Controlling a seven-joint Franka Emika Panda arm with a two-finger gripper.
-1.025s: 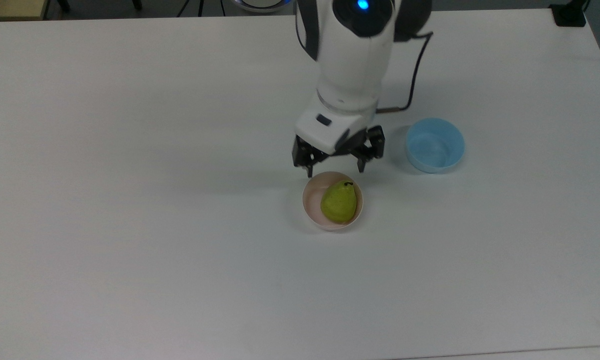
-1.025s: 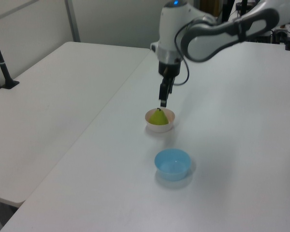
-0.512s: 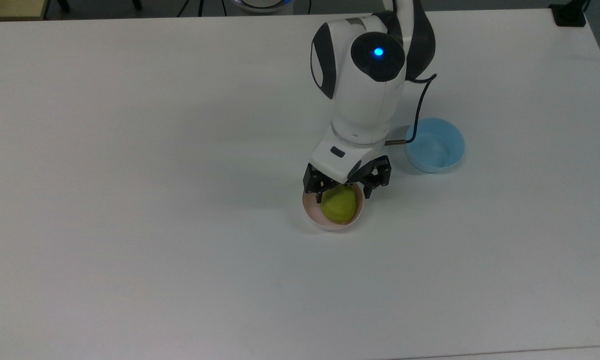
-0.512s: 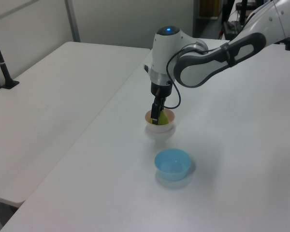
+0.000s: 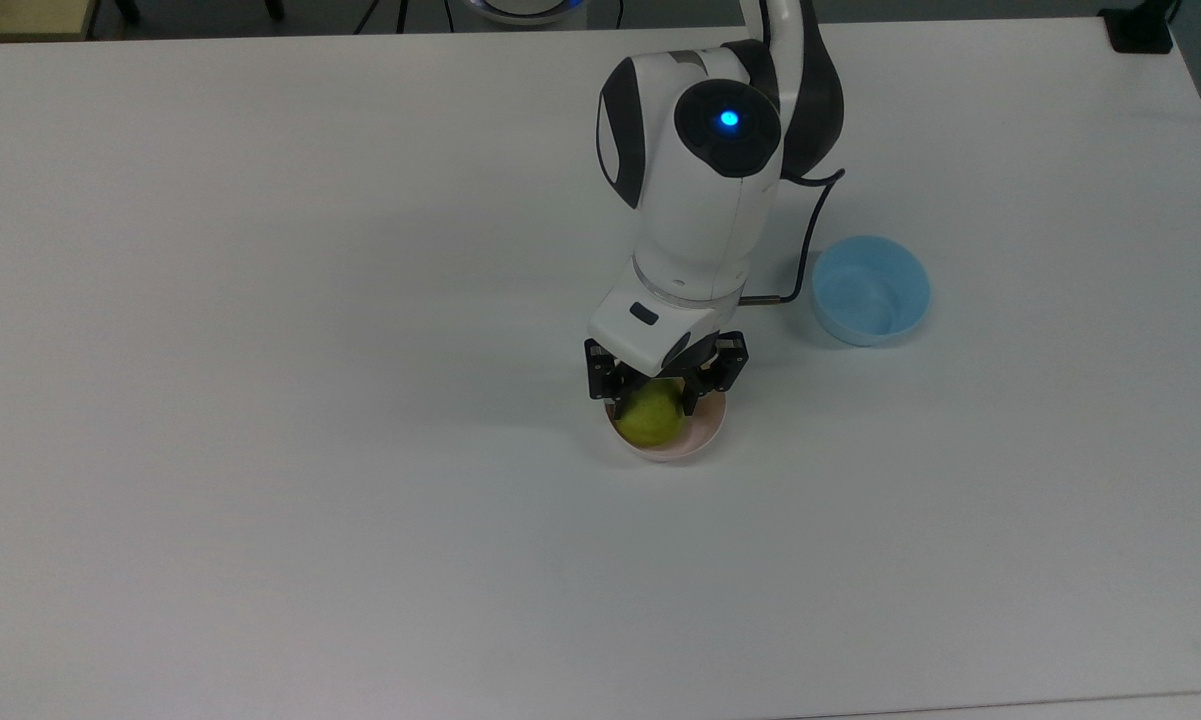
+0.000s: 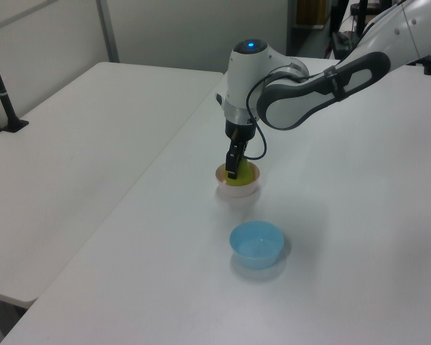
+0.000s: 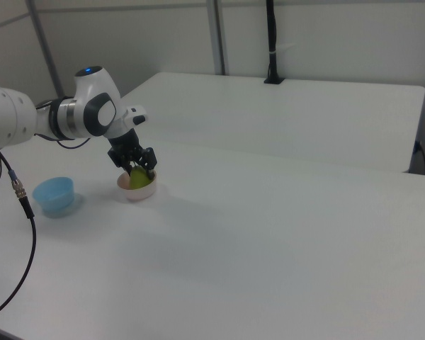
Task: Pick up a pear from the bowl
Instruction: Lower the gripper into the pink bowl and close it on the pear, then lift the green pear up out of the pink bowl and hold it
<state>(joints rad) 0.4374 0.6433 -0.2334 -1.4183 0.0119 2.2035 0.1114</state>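
Your tool [image 5: 652, 400] pinches the pear [image 5: 650, 418] inside the pink bowl [image 5: 702, 438]; the blue bowl [image 5: 870, 290] sits at two o'clock on the table [image 5: 260, 400].

The pear [image 5: 647, 420] sits in the bowl [image 5: 702, 437] on the table [image 5: 260, 400]. The gripper [image 5: 656, 402] is right above it, jaws on both sides. In the top view, another bowl [image 5: 870, 290] stands to the right, farther back.
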